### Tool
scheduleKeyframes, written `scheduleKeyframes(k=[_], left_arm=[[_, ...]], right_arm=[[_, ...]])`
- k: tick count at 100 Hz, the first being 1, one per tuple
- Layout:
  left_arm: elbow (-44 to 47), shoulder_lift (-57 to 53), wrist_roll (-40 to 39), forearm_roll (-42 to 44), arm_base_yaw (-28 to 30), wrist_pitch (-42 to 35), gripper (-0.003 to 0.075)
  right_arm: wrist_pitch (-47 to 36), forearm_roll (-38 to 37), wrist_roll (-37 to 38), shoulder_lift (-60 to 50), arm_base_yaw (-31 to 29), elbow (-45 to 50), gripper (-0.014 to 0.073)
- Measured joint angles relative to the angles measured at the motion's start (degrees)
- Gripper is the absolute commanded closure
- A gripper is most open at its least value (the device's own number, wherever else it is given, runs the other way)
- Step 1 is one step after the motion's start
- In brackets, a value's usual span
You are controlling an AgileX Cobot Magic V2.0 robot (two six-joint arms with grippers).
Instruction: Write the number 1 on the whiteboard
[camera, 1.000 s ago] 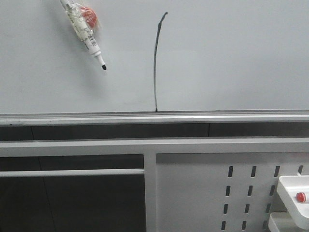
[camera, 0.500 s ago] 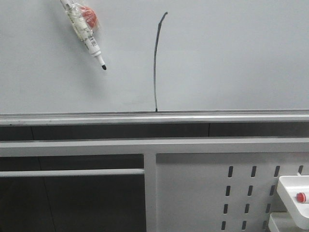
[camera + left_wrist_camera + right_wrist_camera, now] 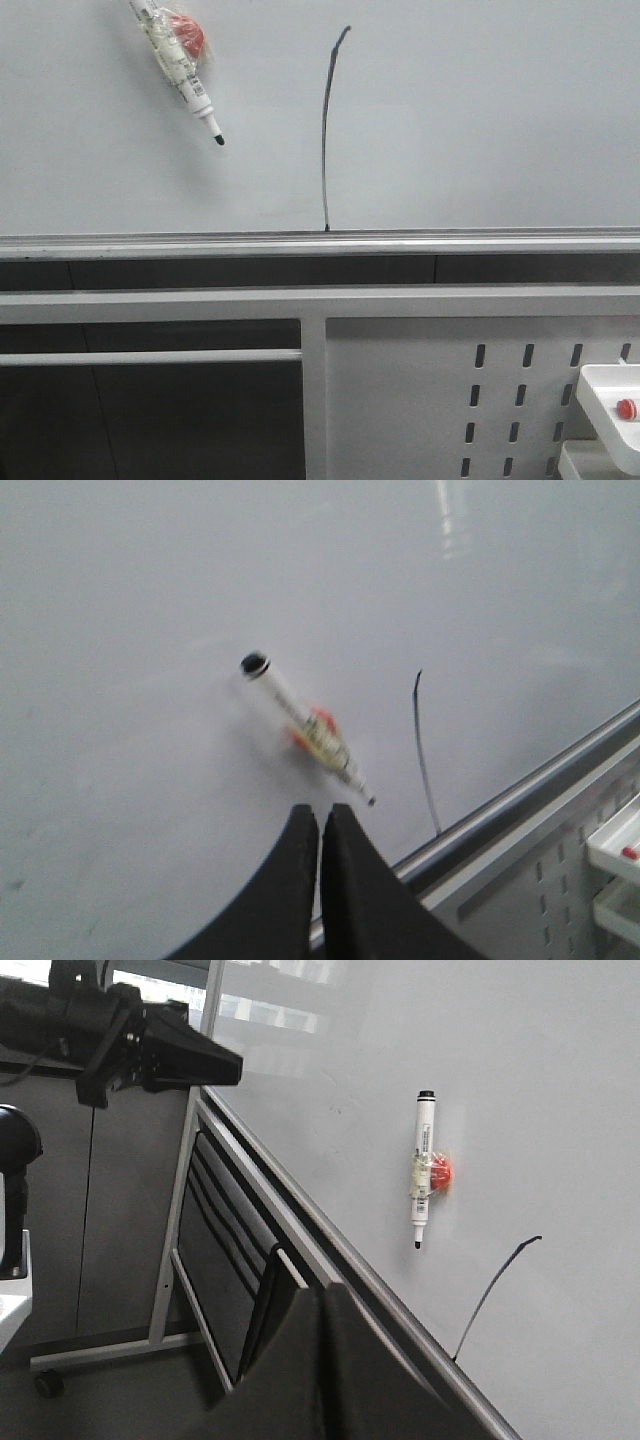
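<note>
Both arms' fingers (image 3: 320, 825) (image 3: 318, 1305) pressed together, empty, off the whiteboard (image 3: 480, 120) bearing number 1 (image 3: 326, 130).

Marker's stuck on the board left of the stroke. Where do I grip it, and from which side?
Judging by its pose, grip the marker on the bare barrel above the red magnet, jaws across its width, coming straight at the whiteboard. It hangs tilted, tip down toward the number 1, so rotate to match.

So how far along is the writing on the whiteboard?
Looks done: a thin black number 1 stands on the pale grey-white whiteboard. The white marker sits stuck to the board, held by neither claw; the left claw and right claw are shut and empty. Nothing visibly remains.
</note>
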Motion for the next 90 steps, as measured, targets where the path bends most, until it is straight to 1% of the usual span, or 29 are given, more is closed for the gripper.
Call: scheduleKeyframes(k=[6, 12, 27, 41, 48, 55, 90], left_arm=[[2.94, -3.05, -6.97, 5.12, 4.2, 0.96, 0.074], [5.26, -6.19, -11.12, 7.67, 7.71, 1.96, 0.074], [10.03, -13.42, -19.7, 10.91, 15.89, 6.07, 0.074], [10.66, -13.99, -28.56, 11.89, 20.87, 13.58, 0.074], [10.66, -13.99, -32.11, 12.01, 21.99, 17.74, 0.074], [10.66, -13.99, -33.76, 12.12, 22.45, 21.07, 0.074], [10.56, -13.99, -34.85, 12.12, 22.52, 21.62, 0.074]], right_arm=[[0.0, 0.0, 0.0, 0.0, 0.0, 0.0, 0.0651], [0.0, 0.0, 0.0, 0.0, 0.0, 0.0, 0.0651], [0.0, 0.0, 0.0, 0.0, 0.0, 0.0, 0.0651], [0.0, -0.1, 0.0, 0.0, 0.0, 0.0, 0.0651], [0.1, -0.1, 0.0, -0.09, 0.0, 0.0, 0.0651], [0.04, -0.1, 0.0, -0.09, 0.0, 0.0, 0.0651], [0.13, -0.1, -0.13, -0.09, 0.0, 0.0, 0.0651]])
